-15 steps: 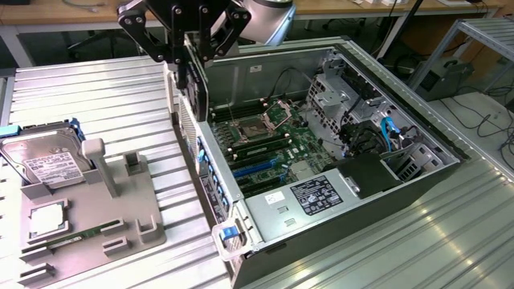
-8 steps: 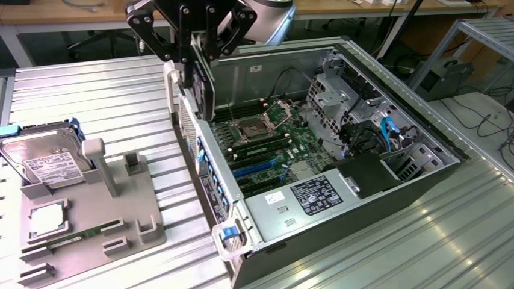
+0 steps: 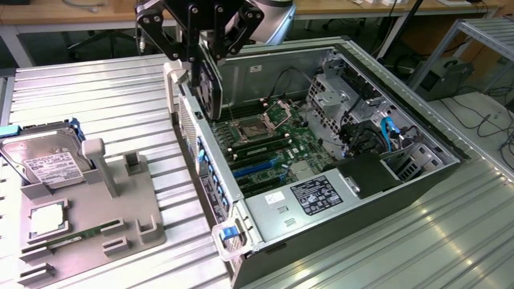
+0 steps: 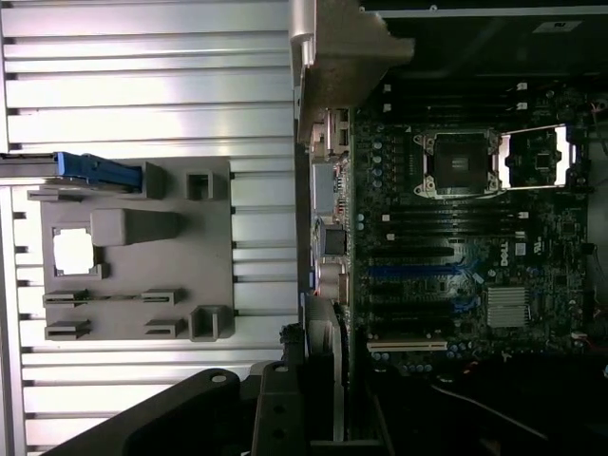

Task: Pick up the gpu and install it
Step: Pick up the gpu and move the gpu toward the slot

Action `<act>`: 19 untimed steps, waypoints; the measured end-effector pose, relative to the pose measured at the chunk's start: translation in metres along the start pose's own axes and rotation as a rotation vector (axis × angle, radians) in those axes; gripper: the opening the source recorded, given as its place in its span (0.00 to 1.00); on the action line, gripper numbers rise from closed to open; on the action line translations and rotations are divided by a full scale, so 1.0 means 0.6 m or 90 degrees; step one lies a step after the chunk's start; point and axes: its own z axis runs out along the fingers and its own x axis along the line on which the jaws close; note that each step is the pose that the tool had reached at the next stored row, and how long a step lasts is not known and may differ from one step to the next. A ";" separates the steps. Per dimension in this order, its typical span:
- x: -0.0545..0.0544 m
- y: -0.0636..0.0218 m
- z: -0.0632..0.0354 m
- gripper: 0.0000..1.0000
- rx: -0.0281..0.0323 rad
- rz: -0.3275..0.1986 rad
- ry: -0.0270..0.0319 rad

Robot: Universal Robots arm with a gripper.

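Gripper with gpu upright above case

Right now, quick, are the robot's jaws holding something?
Gripper: jaws shut on the gpu, which hangs on edge above the open computer case.

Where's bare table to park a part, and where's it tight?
Free: ribbed table beyond the gray fixture, left of the case in the exterior view; the strip at that view's lower right. Tight: the fixture, and the case rim where the gripper holds the gpu.
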 end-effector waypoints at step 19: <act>-0.042 0.001 0.000 0.28 0.0000 0.000 0.0016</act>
